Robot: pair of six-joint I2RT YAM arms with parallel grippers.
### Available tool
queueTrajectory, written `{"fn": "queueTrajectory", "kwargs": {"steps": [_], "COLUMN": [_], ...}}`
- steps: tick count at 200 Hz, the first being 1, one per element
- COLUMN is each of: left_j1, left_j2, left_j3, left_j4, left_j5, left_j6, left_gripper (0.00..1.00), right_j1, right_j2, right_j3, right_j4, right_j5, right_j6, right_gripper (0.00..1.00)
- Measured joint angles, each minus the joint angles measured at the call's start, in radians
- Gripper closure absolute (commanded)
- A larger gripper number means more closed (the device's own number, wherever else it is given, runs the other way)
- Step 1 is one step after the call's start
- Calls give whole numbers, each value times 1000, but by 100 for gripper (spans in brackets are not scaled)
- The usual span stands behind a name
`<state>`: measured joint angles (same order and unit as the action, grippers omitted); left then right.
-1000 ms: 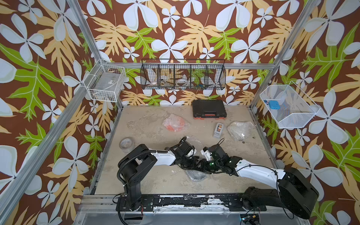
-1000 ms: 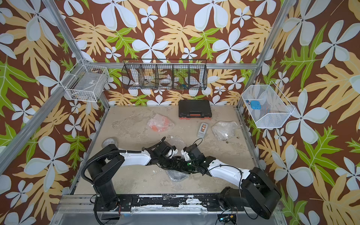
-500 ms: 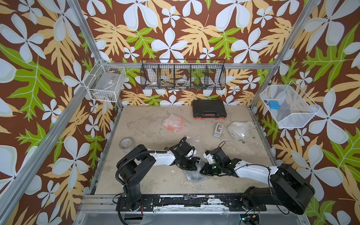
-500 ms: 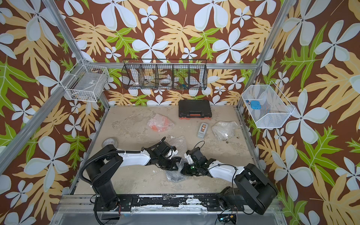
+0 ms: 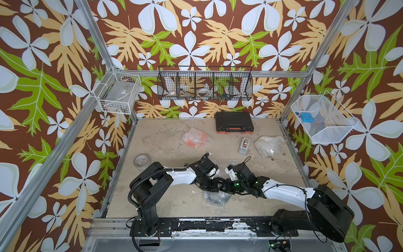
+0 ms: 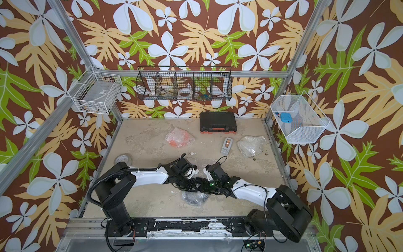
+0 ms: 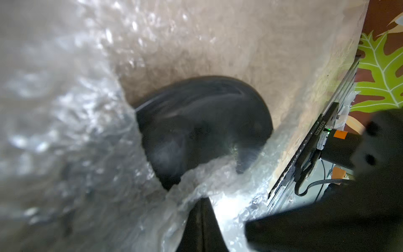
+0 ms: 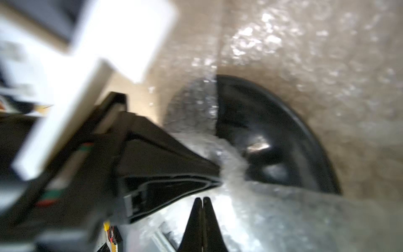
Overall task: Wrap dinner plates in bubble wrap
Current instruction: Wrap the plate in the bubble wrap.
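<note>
Plate (image 7: pixel 202 122), black, lies half under wrap (image 7: pixel 65 131) on worn beige table (image 5: pixel 163 137), floral walls (image 5: pixel 196 43) around. L gripper (image 8: pixel 218 183) pinches wrap; R gripper (image 8: pixel 202 199) fingers pressed together, hold unclear.

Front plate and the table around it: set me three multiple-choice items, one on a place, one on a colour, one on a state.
1. The tape roll lies: A) near the table's left edge; B) on the black case; C) between the arms.
2. The front plate is: A) orange; B) black; C) cream.
3. It is: A) fully wrapped; B) partly under bubble wrap; C) untouched by wrap.
Key: A, it sits at that edge in a top view; B, both wrist views show it dark; B, wrap overlaps one side, the rest bare.
</note>
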<state>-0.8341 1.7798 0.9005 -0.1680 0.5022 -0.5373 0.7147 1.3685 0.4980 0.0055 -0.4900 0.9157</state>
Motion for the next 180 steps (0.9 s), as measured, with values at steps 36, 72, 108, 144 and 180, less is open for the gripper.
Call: {"fn": "queueTrajectory", "kwargs": {"steps": [36, 72, 108, 144, 180], "left_j1": [0, -18, -89, -91, -73], "left_j2": [-43, -149, -205, -204, -150], "left_j3": [34, 141, 134, -7, -91], "left_j4": [-109, -222, -258, -269, -165], "left_j5": [-87, -166, -176, -221, -211], "left_j6": [-2, -12, -59, -101, -124], "left_gripper": [100, 99, 99, 99, 100], "right_j1": [-7, -9, -8, -8, -7], "right_j2": [102, 121, 129, 122, 81], "right_j3": [-21, -49, -43, -39, -40], "right_j4": [97, 176, 189, 172, 120], "right_j5": [-50, -75, -87, -81, -63], "right_j6": [-12, -7, -4, -4, -6], "right_gripper": [100, 100, 100, 100, 100]}}
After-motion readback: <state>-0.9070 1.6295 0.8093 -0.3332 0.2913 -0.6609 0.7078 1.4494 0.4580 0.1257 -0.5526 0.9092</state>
